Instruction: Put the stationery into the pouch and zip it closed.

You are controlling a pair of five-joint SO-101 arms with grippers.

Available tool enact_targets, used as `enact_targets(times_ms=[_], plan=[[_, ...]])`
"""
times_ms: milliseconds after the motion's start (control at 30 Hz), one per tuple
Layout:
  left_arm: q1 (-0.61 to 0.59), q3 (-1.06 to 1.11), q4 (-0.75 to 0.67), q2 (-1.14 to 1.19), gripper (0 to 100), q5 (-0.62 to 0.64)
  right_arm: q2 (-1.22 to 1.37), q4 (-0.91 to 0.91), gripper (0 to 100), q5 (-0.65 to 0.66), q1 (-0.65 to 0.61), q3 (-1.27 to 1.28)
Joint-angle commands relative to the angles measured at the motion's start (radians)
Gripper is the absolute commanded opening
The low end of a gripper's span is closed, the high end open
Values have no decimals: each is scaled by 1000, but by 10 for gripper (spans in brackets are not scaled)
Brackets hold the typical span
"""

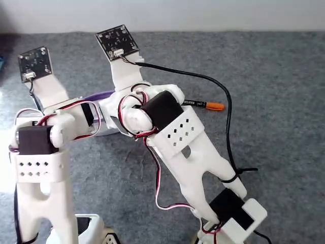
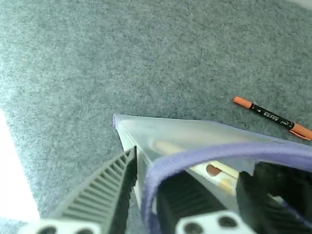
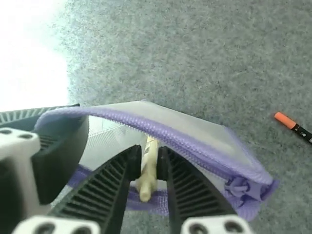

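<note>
A translucent pouch [image 3: 195, 129] with a purple zipper edge [image 2: 204, 155] is held open above the grey carpet; it also peeks out under the arms [image 1: 104, 95]. My left gripper [image 2: 146, 170] is shut on the pouch's rim at one end. My right gripper [image 3: 148, 155] is shut on a cream pencil [image 3: 145, 187], held inside the pouch mouth. That pencil's end [image 2: 213, 171] is visible through the opening. A black pen with an orange cap [image 1: 203, 105] lies on the carpet beside the pouch [image 2: 273, 117] [image 3: 292, 127]. The zipper pull [image 3: 239, 187] sits at the pouch's corner.
Both arms crowd over the pouch in the high view, the right arm's black cable [image 1: 218, 96] arching over the pen. Grey carpet [image 1: 274, 76] stretches open to the right. A bright white area [image 3: 29, 58] borders the carpet.
</note>
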Motion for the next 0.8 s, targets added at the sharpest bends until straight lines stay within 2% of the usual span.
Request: enact_targets(times_ms=[0,433,767], plan=[[0,-21,-25,-6,12,11,-24,24,20,-8,1,-52],[0,-21,-26,-6,12,11,-150,41,8,175,2,-52],[0,-21,-26,-6,12,11,-213,42,8,316,67,-52]])
